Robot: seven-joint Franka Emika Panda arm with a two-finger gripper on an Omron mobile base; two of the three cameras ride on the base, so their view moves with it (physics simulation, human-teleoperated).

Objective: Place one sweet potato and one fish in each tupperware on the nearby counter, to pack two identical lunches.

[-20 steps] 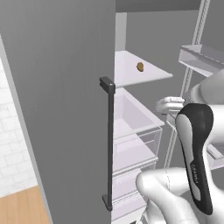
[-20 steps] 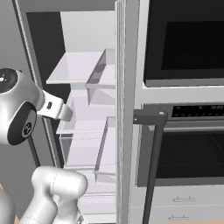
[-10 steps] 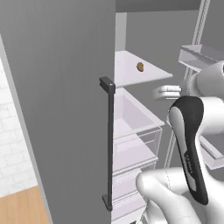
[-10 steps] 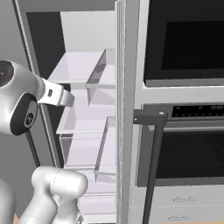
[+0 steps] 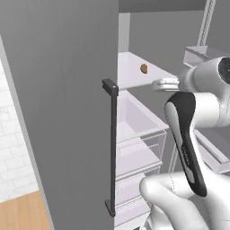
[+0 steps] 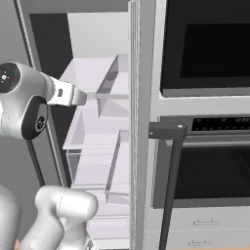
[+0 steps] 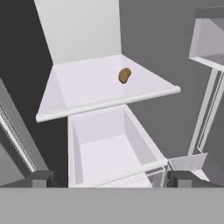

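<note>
- Our gripper (image 7: 109, 178) is spread wide with nothing in it, and over the last second the arm has swung up toward the open fridge, so we're probably lining up a first pick.
- Below sits a clear bin (image 7: 109, 153).
- Further back, one sweet potato (image 7: 124, 75) lies alone on the white fridge shelf (image 7: 78, 94).
- Oven (image 6: 205, 49) to the right.

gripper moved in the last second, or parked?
Yes. In the left base view the gripper has risen and pushed in toward the fridge shelf holding the sweet potato; a second ago it sat lower, beside the clear bin.
</note>
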